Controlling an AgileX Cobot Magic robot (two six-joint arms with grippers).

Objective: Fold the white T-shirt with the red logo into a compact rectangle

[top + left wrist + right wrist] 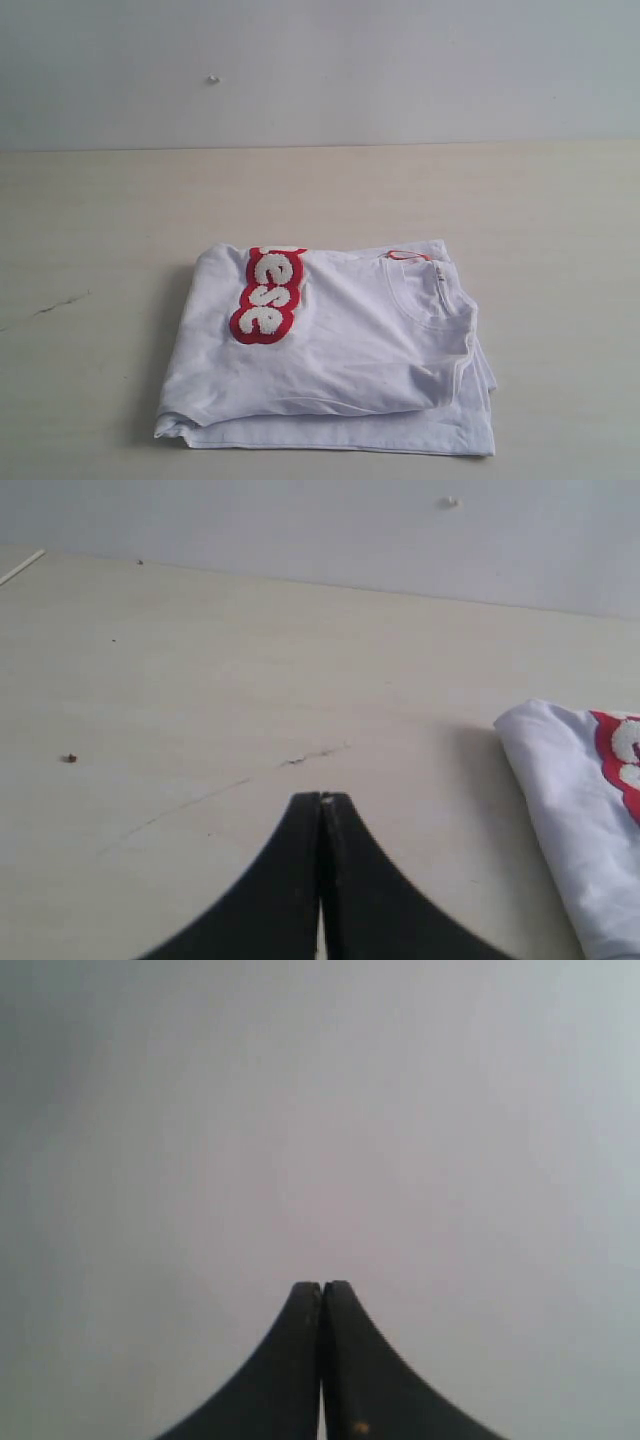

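Black, curved left pincer (321, 799), right pincer (321, 1286)

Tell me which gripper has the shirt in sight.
The left gripper: its camera shows the white T-shirt; the right gripper faces only blank grey.

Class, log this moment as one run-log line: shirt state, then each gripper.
white T-shirt: folded rectangle on table, red logo partly showing | left gripper: shut, empty, apart from shirt | right gripper: shut, empty
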